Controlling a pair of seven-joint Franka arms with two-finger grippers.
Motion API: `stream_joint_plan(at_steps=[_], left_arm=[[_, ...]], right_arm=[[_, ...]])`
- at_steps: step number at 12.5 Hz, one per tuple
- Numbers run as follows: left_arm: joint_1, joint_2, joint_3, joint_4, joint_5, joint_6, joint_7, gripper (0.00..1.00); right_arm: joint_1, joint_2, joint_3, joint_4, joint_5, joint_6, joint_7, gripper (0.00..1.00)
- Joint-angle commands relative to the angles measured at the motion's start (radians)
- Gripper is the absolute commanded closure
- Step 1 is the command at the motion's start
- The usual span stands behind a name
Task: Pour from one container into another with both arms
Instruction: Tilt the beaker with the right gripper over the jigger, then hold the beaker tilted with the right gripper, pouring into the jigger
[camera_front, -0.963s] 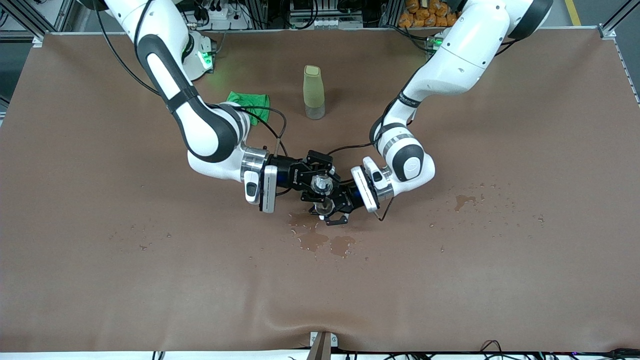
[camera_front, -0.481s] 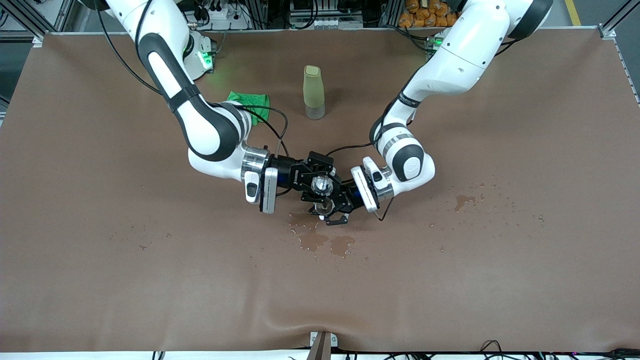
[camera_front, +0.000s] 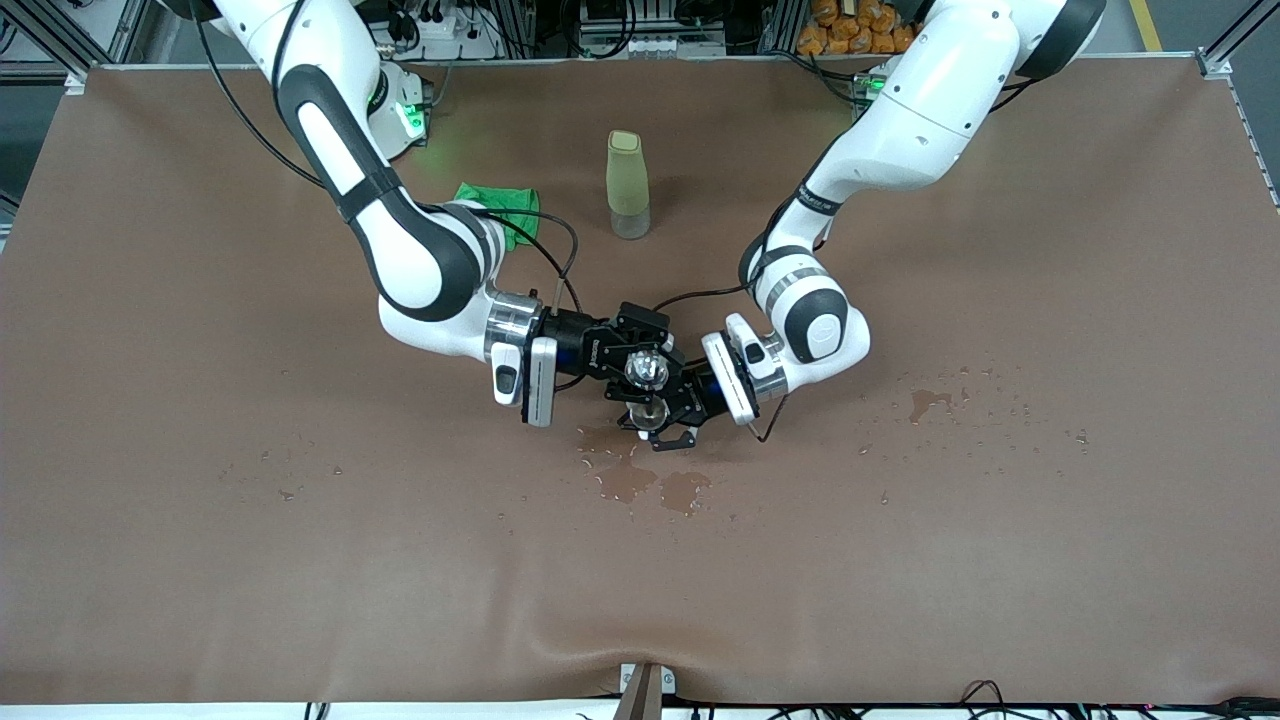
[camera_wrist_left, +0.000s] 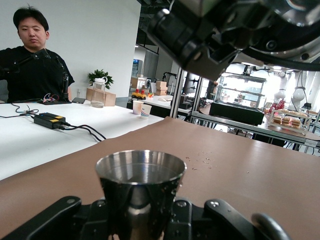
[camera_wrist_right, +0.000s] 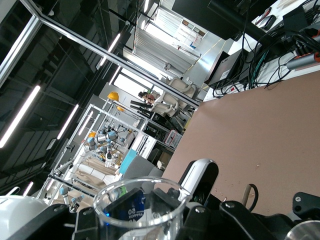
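My right gripper (camera_front: 640, 368) is shut on a clear glass beaker (camera_front: 646, 371) over the middle of the table. The beaker (camera_wrist_right: 142, 200) has printed graduations, and the table slants steeply in the right wrist view, so it is held tilted. Directly beside it my left gripper (camera_front: 655, 417) is shut on a small steel cup (camera_front: 647, 412). In the left wrist view the cup (camera_wrist_left: 140, 175) stands upright between the black fingers (camera_wrist_left: 220, 212), and its mouth is open upward. The beaker's rim hangs close over the cup. I cannot see liquid flowing.
A tall pale yellow-green bottle (camera_front: 627, 185) stands nearer the robot bases, with a green cloth (camera_front: 500, 208) beside it toward the right arm's end. Wet puddles (camera_front: 645, 485) lie under the grippers, and drops (camera_front: 930, 402) are scattered toward the left arm's end.
The right arm's forearm and wrist have crept slightly toward the left arm's end, bringing the beaker a touch closer over the cup. The left arm has stayed still.
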Motion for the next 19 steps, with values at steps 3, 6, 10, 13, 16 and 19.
stream_joint_plan(at_steps=[3, 6, 10, 13, 16, 19], left_arm=[[-0.015, 0.013, 0.005, 0.025, -0.046, 0.014, 0.023, 1.00], [-0.015, 0.012, 0.007, 0.025, -0.046, 0.014, 0.023, 1.00], [-0.020, 0.013, 0.007, 0.025, -0.049, 0.014, 0.023, 1.00], [-0.020, 0.012, 0.007, 0.025, -0.049, 0.014, 0.023, 1.00], [-0.018, 0.013, 0.008, 0.025, -0.049, 0.014, 0.023, 1.00], [-0.020, 0.012, 0.008, 0.025, -0.049, 0.014, 0.023, 1.00]], right_arm=[[0.018, 0.015, -0.007, 0.029, 0.057, 0.014, 0.016, 1.00], [0.018, 0.017, -0.007, 0.030, 0.071, 0.014, 0.016, 1.00], [0.018, 0.023, -0.007, 0.029, 0.077, 0.012, 0.047, 1.00], [0.018, 0.023, -0.007, 0.030, 0.077, 0.014, 0.095, 1.00], [0.018, 0.023, -0.007, 0.030, 0.077, 0.014, 0.135, 1.00], [0.018, 0.023, -0.007, 0.030, 0.078, 0.014, 0.141, 1.00]])
